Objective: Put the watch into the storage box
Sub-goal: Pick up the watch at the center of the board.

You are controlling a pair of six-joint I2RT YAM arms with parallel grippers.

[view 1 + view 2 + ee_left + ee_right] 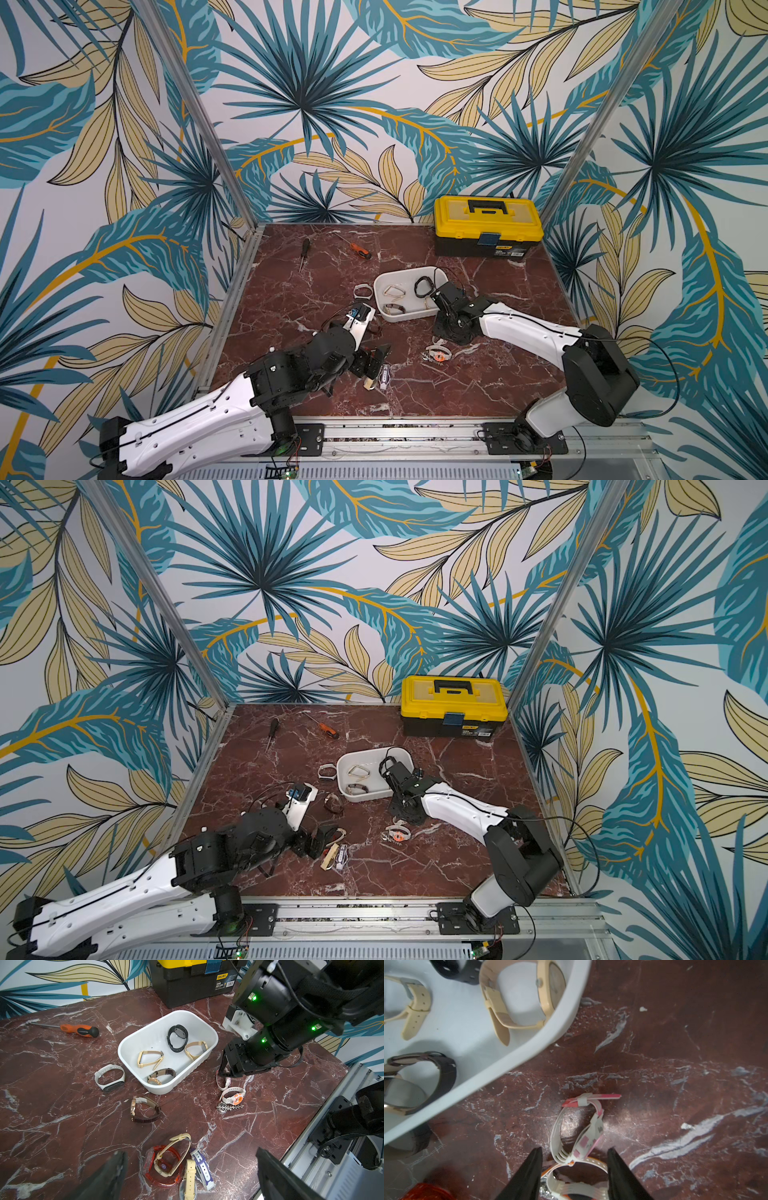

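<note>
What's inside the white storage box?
The storage box holds four: a black watch, two beige watches, a brown-strapped watch. In both top views the right arm covers one corner; the left wrist view shows nearly all its floor.

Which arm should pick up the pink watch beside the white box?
Right. The right hand is open directly over the pink watch, beside the storage box; the left hand, also open, hangs over another watch cluster farther from the box.

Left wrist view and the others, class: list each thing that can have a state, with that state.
storage box, lidless, holds four watches
toolbox, lid shut
left hand, open, empty
right hand, open, gripping nothing
pink-and-white watch, strap looped, ungripped, between the right hand's jaws, outside the box
</note>
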